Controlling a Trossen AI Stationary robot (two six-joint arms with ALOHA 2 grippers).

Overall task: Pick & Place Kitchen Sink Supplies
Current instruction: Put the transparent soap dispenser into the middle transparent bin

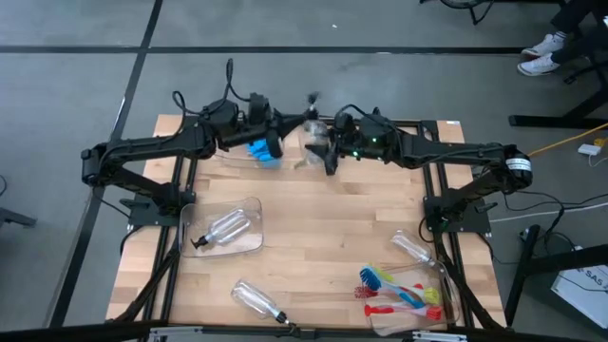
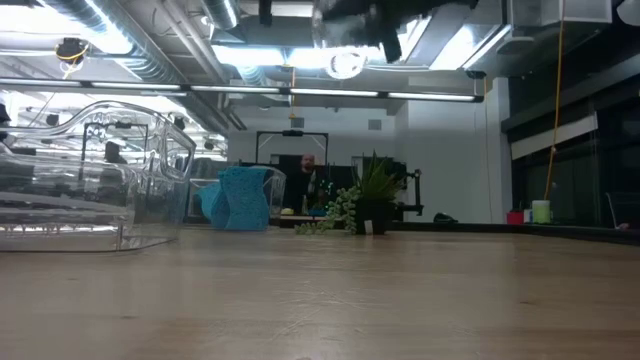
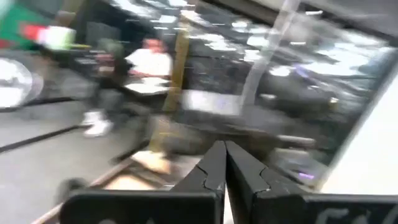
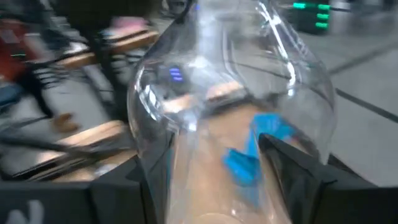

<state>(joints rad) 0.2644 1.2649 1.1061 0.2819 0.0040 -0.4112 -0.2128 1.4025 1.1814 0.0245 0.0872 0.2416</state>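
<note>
My right gripper (image 4: 214, 180) holds a clear plastic bottle (image 4: 230, 93) high above the table's far middle; the bottle (image 1: 315, 133) also shows at the top of the low view (image 2: 342, 55). My left gripper (image 3: 225, 163) is shut with nothing between its fingers. It hovers close to the left of the bottle (image 1: 277, 131), pointing level. Below them a blue sponge (image 1: 262, 152) lies on the table. A second bottle (image 1: 226, 228) lies in the left clear bin, and a third (image 1: 258, 302) lies near the front edge. My right gripper pinches the bottle's clear body (image 4: 186, 143) between its two fingers (image 4: 292, 162), one on each side wall. The fingers come about level from the table's right side. The bottle is lifted well clear of the table and reaches forward past the fingertips.
The clear bin (image 1: 249, 249) stands at the left. At the front right, red, blue and yellow-green brushes (image 1: 399, 293) lie together, with another bottle (image 1: 414, 249) just beyond them. The table's middle (image 1: 332, 228) is bare wood. A person (image 3: 149, 62) sits in the room beyond.
</note>
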